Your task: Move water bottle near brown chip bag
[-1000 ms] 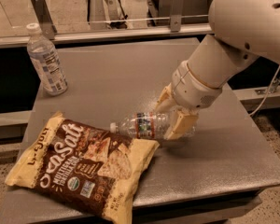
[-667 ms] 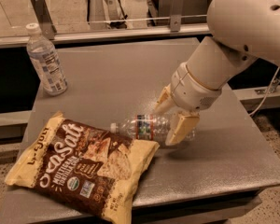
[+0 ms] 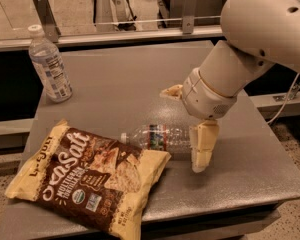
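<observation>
The water bottle (image 3: 159, 136) lies on its side on the grey table (image 3: 130, 84), its cap end touching the top right edge of the brown chip bag (image 3: 87, 176). The bag lies flat at the table's front left corner. My gripper (image 3: 186, 120) is open at the bottle's base end. One cream finger (image 3: 202, 148) hangs just right of the base, the other (image 3: 171, 91) sits behind and above the bottle. The fingers do not grip the bottle.
A second bottle with a large white-and-blue label (image 3: 50, 66) stands upright at the table's back left. A metal rail (image 3: 140, 31) runs along the back edge. The table's front edge is just below the bag. A cable (image 3: 285, 101) hangs at the right.
The gripper was partly open around the bottle's base; its fingers have now spread apart and the bottle lies free on the table by the bag.
</observation>
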Robot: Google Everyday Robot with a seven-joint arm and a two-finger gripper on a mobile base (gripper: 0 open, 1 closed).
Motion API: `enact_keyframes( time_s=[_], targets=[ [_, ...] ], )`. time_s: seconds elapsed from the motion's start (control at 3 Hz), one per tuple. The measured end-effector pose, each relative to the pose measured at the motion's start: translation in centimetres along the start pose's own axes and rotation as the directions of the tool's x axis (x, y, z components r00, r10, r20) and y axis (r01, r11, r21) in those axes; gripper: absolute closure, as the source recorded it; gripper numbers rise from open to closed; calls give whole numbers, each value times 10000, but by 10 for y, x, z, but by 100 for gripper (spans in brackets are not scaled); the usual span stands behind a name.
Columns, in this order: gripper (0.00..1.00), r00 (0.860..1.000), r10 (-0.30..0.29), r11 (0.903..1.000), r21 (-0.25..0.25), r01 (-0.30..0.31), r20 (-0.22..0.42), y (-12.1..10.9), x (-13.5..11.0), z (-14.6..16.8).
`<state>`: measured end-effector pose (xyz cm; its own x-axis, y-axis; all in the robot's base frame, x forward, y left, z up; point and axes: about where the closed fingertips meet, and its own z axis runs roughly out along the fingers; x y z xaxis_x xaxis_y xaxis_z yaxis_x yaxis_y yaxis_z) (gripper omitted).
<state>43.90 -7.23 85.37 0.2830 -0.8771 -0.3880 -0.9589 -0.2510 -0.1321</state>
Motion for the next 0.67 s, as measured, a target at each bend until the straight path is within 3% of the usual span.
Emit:
enact_keyframes(
  time_s=[0.33,0.67],
  targets=[
    [0,9997,193,9998,42,-194,132,-5,5,-4],
    [0,9951,810,9954,461,-837,561,-18,29,-27]
  ],
)
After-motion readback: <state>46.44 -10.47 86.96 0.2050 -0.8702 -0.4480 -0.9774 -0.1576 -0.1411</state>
